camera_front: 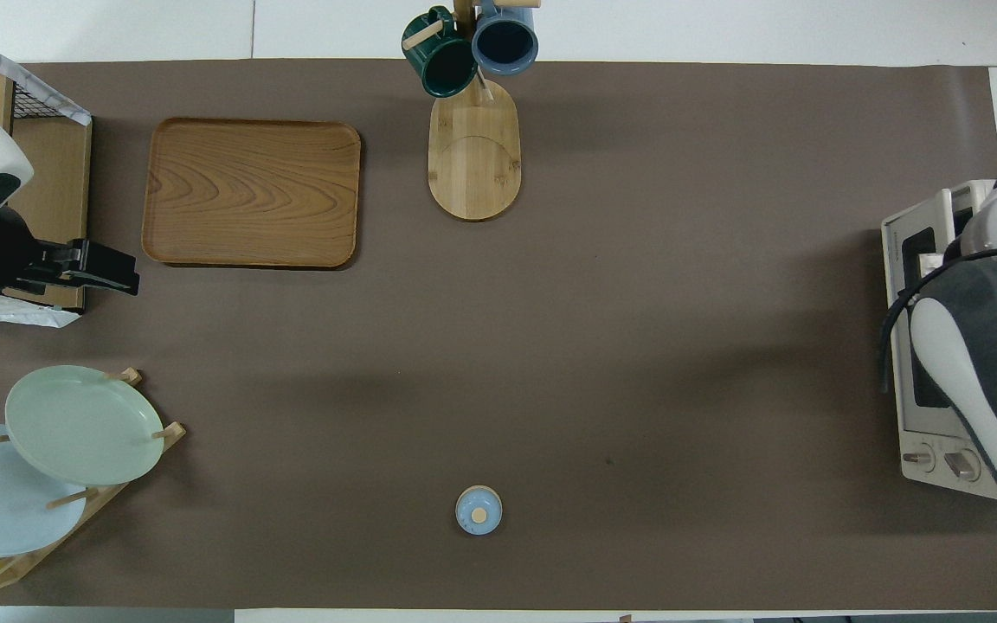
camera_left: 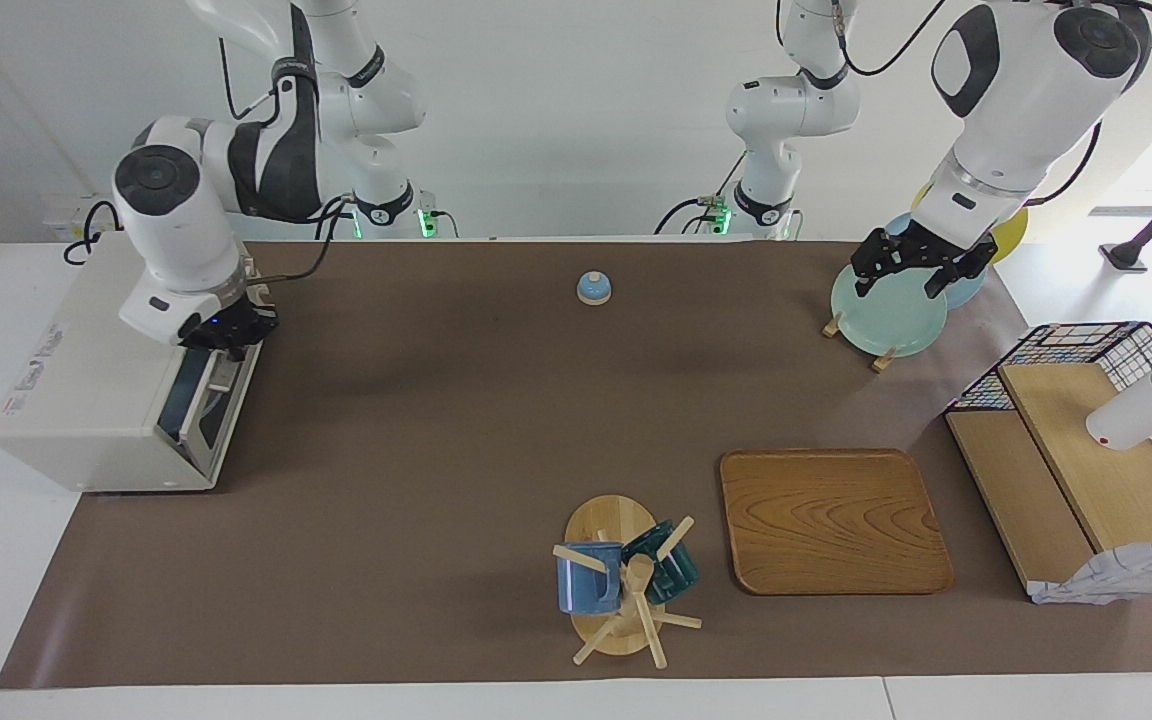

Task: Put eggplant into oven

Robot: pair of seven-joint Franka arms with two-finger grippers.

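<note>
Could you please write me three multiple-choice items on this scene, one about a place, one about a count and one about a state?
1. Where is the right gripper?
A. over the wooden tray
B. at the top edge of the oven's door
C. over the bell

2. How many mugs hang on the mug tree?
A. two
B. three
C. four

3. What state is the oven door in?
A. dropped flat open
B. removed
C. raised but still ajar

Answers: 1 B, the gripper sits on the door's upper edge. 2 A, one blue mug and one dark green mug. 3 C, the glass stands a little away from the oven's front.
</note>
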